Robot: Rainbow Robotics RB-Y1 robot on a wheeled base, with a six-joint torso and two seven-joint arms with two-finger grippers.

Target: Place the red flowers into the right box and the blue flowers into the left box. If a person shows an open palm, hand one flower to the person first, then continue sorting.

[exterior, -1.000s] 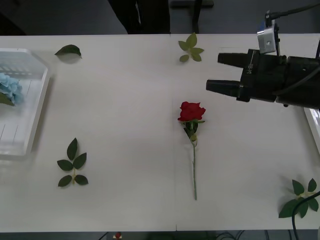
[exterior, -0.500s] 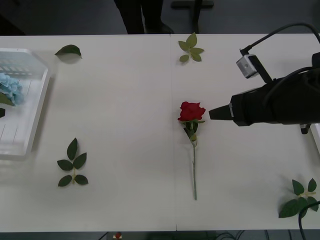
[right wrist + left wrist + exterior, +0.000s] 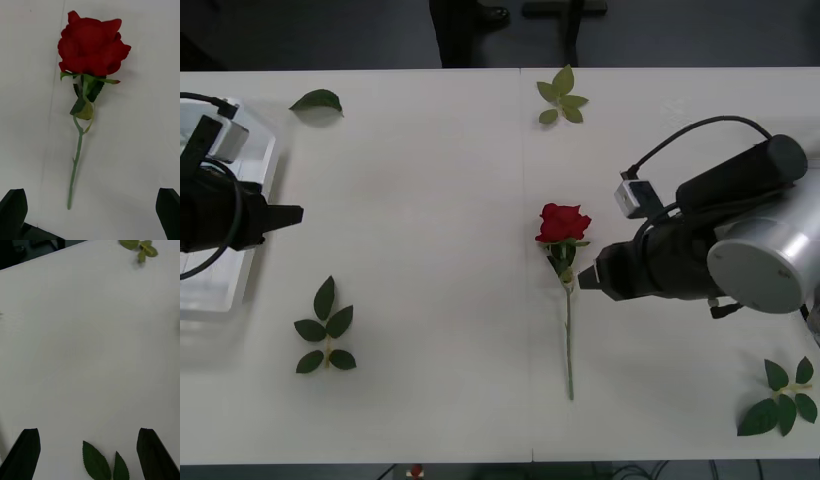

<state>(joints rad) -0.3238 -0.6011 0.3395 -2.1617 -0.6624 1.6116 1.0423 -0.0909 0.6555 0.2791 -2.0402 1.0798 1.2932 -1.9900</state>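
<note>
- While its work waits, the left gripper (image 3: pixel 298 213) hangs beside the left box (image 3: pixel 260 190) at the table's left edge, black fingers (image 3: pixel 26 450) spread wide over bare table (image 3: pixel 90 352) and a loose leaf sprig (image 3: pixel 326 330).
- Mid-table lies the red rose (image 3: pixel 563 224), long axis running near to far, bloom pointing away from the robot, stem (image 3: pixel 568 340) trailing back.
- Just right of the rose's neck sits the right gripper (image 3: pixel 584 279), fingers (image 3: pixel 13 210) parted with nothing between them, apparently lined up to take the stem.
</note>
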